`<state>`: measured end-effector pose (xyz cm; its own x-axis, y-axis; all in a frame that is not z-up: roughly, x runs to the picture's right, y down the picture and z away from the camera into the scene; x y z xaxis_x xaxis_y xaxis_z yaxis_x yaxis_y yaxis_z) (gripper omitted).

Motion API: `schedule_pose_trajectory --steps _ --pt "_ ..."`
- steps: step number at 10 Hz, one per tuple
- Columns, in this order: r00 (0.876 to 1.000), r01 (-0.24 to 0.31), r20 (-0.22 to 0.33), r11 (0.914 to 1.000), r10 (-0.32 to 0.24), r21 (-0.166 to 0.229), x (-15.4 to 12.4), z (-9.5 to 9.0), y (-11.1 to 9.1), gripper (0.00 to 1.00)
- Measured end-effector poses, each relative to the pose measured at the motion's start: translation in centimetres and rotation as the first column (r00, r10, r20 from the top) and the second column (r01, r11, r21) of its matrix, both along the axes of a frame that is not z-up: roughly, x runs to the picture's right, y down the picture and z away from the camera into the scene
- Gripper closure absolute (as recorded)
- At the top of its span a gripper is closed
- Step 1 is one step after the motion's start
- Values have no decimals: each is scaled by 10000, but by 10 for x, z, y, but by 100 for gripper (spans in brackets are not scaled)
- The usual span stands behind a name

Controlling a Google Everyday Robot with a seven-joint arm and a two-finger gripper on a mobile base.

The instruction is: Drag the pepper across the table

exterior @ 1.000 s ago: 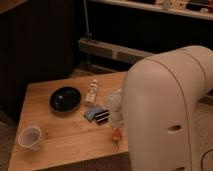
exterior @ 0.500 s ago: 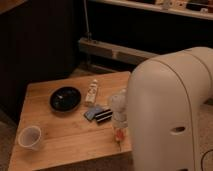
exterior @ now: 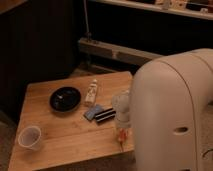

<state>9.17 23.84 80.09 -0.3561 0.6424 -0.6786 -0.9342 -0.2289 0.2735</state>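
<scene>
While the end effector (exterior: 122,136) covers one pepper (exterior: 121,134), one table (exterior: 55,127) bears one cup (exterior: 29,137)

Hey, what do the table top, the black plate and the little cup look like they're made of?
Table: light wood, matte, plank seams visible. Black plate: dark and glossy with a highlight, probably plastic or glazed ceramic. Cup: translucent, likely thin plastic. The hand sits at the table's near right edge, over the orange pepper.

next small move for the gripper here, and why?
Probably a short pull right along the table. The gripper is down at the right front edge with orange at its tip, apparently the pepper.
</scene>
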Motion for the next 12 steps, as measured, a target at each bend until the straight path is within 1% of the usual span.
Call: schedule_pose_trajectory --steps 12 --pt "9987 -294 -405 9996 296 55 20 1 1 66"
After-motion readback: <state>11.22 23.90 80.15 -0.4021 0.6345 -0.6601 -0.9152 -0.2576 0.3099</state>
